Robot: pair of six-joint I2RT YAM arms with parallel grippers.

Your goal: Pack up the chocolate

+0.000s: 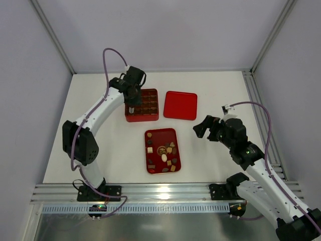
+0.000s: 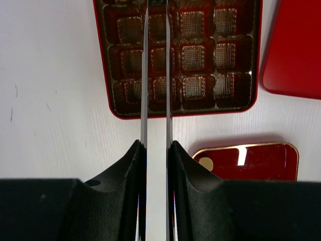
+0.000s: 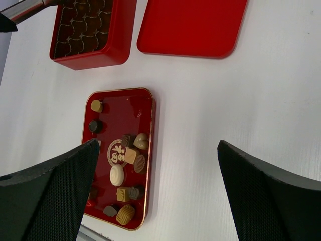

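Several chocolates (image 1: 165, 153) (image 3: 125, 160), dark, tan and cream-white, lie loose on a flat red tray (image 1: 153, 135) (image 3: 118, 103) at mid-table. One tan piece (image 2: 206, 163) shows in the left wrist view. My left gripper (image 1: 131, 109) (image 2: 156, 4) hangs over the left side of the red grid box (image 1: 142, 118) (image 2: 185, 111). Its two long thin blades stand close and parallel, shut. Their tips sit at the frame's top edge, so I cannot tell whether a piece is between them. My right gripper (image 1: 202, 128) (image 3: 158, 144) is wide open and holds nothing, hovering just right of the tray.
The red lid (image 1: 180, 105) (image 3: 190, 25) lies flat to the right of the box (image 3: 95, 57). The box compartments that show hold only their brown liners. White walls and metal frame posts close in the table on three sides.
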